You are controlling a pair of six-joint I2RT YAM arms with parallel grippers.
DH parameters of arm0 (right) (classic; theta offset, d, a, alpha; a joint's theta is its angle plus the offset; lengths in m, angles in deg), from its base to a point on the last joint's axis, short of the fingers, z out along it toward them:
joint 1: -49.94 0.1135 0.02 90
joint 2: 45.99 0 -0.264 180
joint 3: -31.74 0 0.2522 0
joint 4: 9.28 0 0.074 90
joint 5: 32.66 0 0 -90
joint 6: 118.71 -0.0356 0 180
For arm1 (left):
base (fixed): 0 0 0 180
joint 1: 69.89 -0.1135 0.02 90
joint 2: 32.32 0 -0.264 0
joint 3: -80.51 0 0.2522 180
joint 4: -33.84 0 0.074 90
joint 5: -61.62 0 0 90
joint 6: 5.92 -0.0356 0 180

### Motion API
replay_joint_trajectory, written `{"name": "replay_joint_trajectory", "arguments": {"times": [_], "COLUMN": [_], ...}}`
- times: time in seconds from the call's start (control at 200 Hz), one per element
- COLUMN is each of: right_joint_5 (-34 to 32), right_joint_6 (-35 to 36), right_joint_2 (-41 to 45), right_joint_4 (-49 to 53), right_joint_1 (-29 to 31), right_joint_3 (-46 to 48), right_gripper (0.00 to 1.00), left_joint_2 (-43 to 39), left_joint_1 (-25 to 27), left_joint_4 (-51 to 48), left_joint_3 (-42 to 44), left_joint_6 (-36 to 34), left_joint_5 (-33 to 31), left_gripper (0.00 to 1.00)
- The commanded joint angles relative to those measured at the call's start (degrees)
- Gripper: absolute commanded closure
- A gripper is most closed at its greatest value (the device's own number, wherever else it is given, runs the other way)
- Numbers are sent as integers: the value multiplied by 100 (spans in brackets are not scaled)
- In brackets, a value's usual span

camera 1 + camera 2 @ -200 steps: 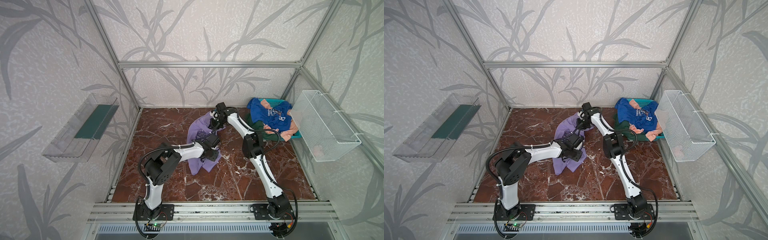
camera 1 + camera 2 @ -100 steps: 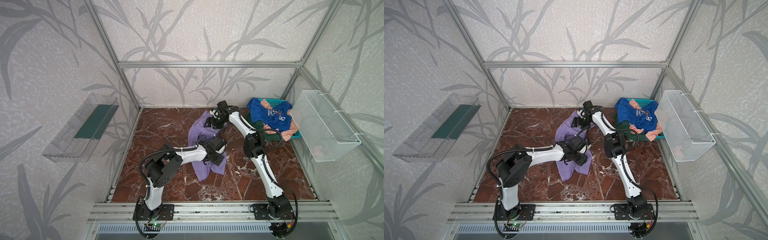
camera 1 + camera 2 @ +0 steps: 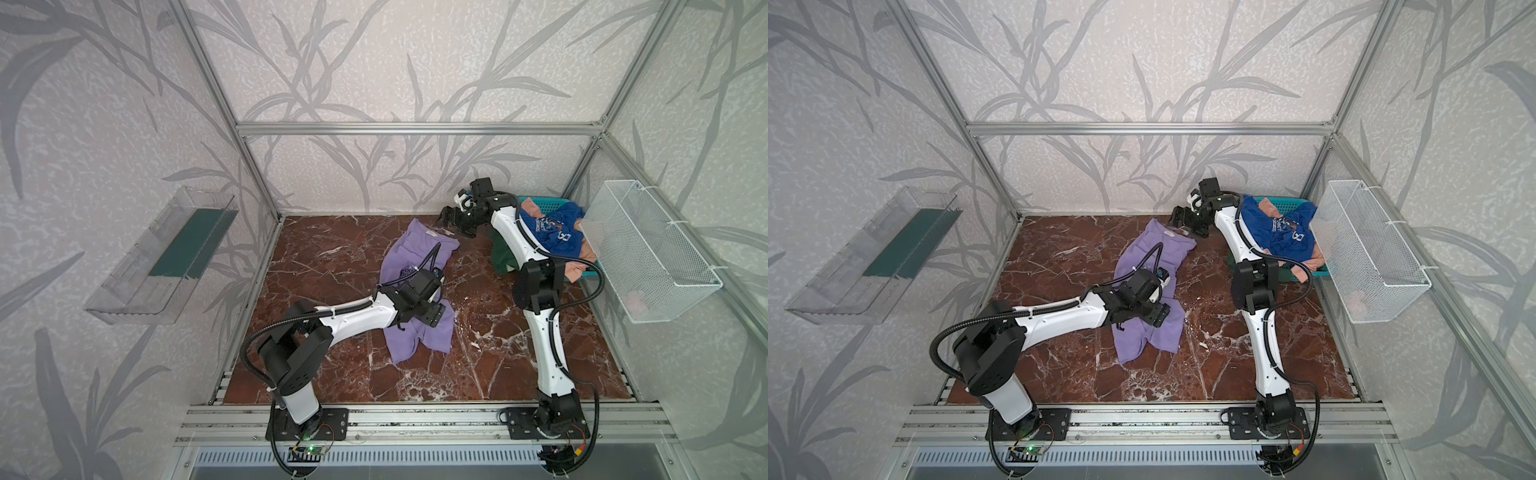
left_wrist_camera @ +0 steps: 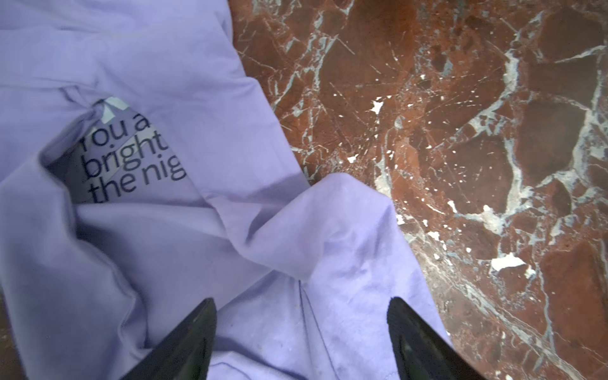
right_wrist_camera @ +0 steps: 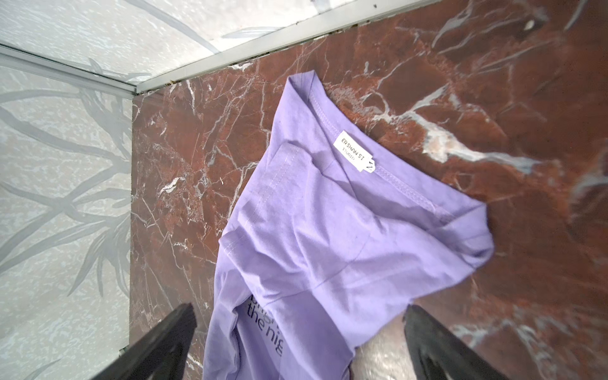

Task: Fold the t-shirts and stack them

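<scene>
The lavender t-shirt [image 3: 405, 253] lies crumpled on the marble surface [image 3: 332, 257], its long axis running from the collar by the back wall to the hem nearer the arm bases. The left end effector [image 4: 301, 306] is over the hem end, jaws spread, pinching nothing. The right end effector [image 5: 299, 312] hangs just beyond the collar, also spread and empty. The other t-shirts [image 3: 552, 232] are heaped in the teal basket [image 3: 540, 202]

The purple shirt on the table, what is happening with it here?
The purple shirt lies crumpled and unfolded on the marble table. The left gripper hovers open over its near end, and the right gripper is open near its collar end; neither holds it. The teal basket holds the other shirts.
</scene>
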Motion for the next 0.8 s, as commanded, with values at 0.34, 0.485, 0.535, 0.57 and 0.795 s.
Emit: {"name": "replay_joint_trajectory", "arguments": {"times": [0.34, 0.485, 0.535, 0.57, 0.795], "right_joint_5": [-836, -1039, -1052, -1066, -1063], "right_joint_6": [-480, -510, -510, -510, -368], "right_joint_2": [840, 493, 358, 257, -685], "right_joint_4": [-1108, -1088, -1093, -1077, -546], "right_joint_1": [54, 15, -5, -16, -43], "right_joint_3": [2381, 2233, 2140, 2044, 784], "right_gripper": [33, 41, 42, 47, 58], "left_joint_2": [-804, -900, -926, -951, -1083], "left_joint_1": [-368, -451, -478, -483, -583], "left_joint_4": [46, -30, -26, -28, -62], "left_joint_3": [446, 508, 543, 569, 694], "left_joint_6": [394, 426, 455, 469, 526], "left_joint_5": [-688, -656, -648, -657, -729], "left_gripper": [1, 1, 1, 1, 1]}}
